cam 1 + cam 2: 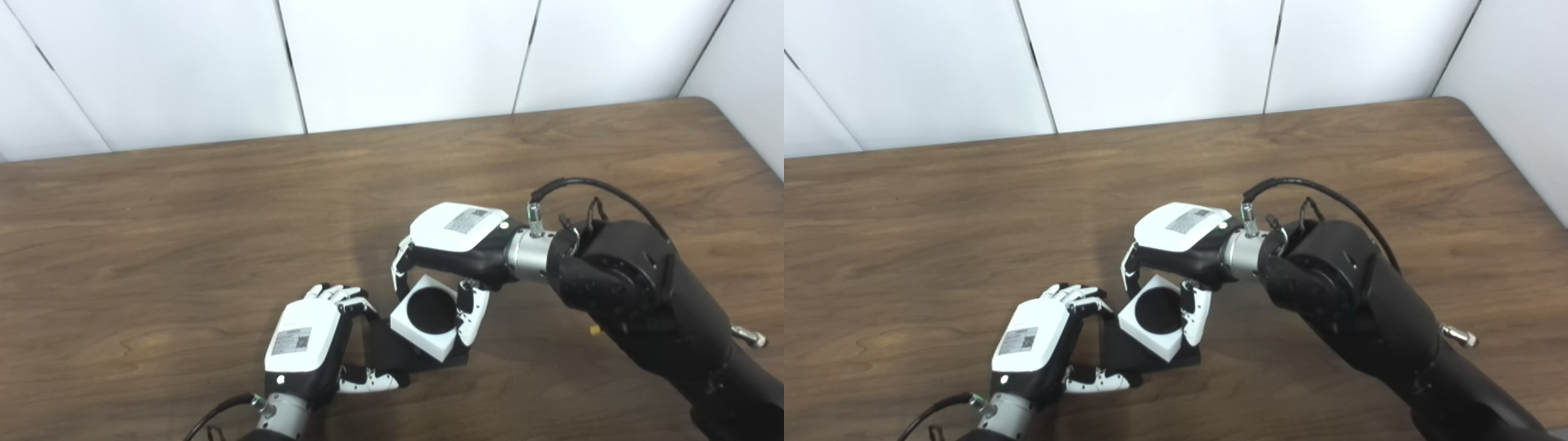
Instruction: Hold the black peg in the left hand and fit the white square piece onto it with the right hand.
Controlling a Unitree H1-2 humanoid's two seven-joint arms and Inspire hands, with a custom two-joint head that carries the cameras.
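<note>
Fitting under way: white square piece hanging tilted over the black base.

Gripping the white piece with the right hand, fingers on one edge and thumb on the opposite edge, round hole facing up toward the cameras. Bracing the black base near the table's six o'clock edge with the left hand, fingers curled over its ten o'clock side, thumb along its near edge. Sitting at about two o'clock from the left hand, touching or just above the base; impossible telling which. Showing just plain black in the white piece's hole, so alignment of hole and peg staying unreadable. Needing, probably, levelling before pressing down.
</note>
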